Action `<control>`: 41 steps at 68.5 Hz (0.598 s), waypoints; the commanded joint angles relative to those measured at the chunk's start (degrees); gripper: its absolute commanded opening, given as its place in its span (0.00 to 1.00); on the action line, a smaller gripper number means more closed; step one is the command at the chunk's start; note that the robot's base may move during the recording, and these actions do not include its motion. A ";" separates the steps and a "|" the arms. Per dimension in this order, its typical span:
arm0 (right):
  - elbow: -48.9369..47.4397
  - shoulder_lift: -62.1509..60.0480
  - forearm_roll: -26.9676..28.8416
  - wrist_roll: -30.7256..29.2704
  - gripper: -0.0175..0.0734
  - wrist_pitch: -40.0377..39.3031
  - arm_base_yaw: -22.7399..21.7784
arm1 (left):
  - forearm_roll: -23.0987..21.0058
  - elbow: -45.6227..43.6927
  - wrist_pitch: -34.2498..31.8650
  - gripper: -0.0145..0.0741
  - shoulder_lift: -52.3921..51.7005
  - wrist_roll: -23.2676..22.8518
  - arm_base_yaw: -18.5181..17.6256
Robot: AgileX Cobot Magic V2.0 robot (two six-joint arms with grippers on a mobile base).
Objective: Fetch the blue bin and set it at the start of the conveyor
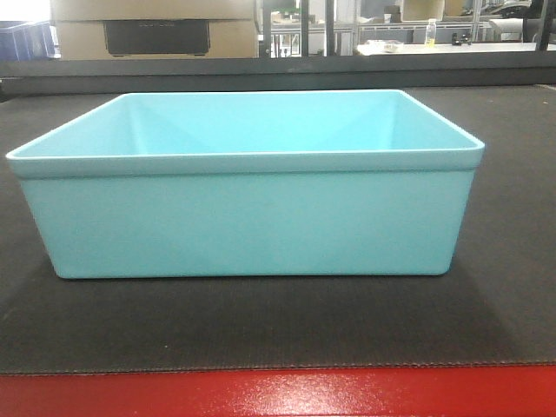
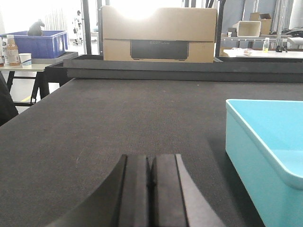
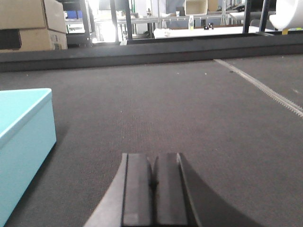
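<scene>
The left end effector is sitting at its wrist frame's bottom centre, pads pressed together, holding nothing. The blue bin is resting upright mid-frame on the conveyor start, its interior empty. The right end effector is likewise closed, gripping nothing. A carton behind bears faint, unreadable lettering.

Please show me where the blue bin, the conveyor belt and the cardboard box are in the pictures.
blue bin [image 1: 248, 221]: front view, on its near side wall.
conveyor belt [image 2: 118, 118]: left wrist view, on bare dark fabric left of the bin.
cardboard box [image 2: 158, 23]: left wrist view, on its upper front face.
</scene>
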 commanded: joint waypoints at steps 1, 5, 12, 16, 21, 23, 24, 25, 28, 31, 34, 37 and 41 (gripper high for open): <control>0.14 -0.46 0.01 -0.54 0.01 -1.85 -0.14 | -0.24 -0.08 -1.07 0.04 -0.28 0.18 0.08; 0.14 -0.46 0.01 -0.54 0.01 -1.99 -0.14 | -0.24 -0.08 -1.07 0.04 -0.28 0.18 0.08; 0.14 -0.46 0.01 -0.54 0.01 -1.99 -0.14 | -0.24 -0.08 -1.07 0.04 -0.28 0.18 0.08; 0.14 -0.46 0.01 -0.54 0.01 -1.99 -0.14 | -0.24 -0.08 -1.07 0.04 -0.28 0.18 0.08; 0.14 -0.46 0.01 -0.54 0.01 -1.99 -0.14 | -0.24 -0.08 -1.07 0.04 -0.28 0.18 0.08; 0.14 -0.46 0.01 -0.54 0.01 -1.99 -0.14 | -0.24 -0.08 -1.07 0.04 -0.28 0.18 0.08; 0.14 -0.46 0.01 -0.54 0.01 -1.99 -0.14 | -0.24 -0.08 -1.07 0.04 -0.28 0.18 0.08; 0.14 -0.46 0.01 -0.54 0.01 -1.99 -0.14 | -0.24 -0.08 -1.07 0.04 -0.28 0.18 0.08; 0.14 -0.46 0.01 -0.54 0.01 -1.99 -0.14 | -0.24 -0.08 -1.07 0.04 -0.28 0.18 0.08; 0.14 -0.46 0.01 -0.54 0.01 -1.99 -0.14 | -0.24 -0.08 -1.07 0.04 -0.28 0.18 0.08; 0.14 -0.46 0.01 -0.54 0.01 -1.99 -0.14 | -0.24 -0.08 -1.07 0.04 -0.28 0.18 0.08; 0.14 -0.46 0.01 -0.54 0.01 -1.99 -0.14 | -0.24 -0.08 -1.07 0.04 -0.28 0.18 0.08; 0.14 -0.46 0.01 -0.54 0.01 -1.99 -0.14 | -0.24 -0.08 -1.07 0.04 -0.28 0.18 0.08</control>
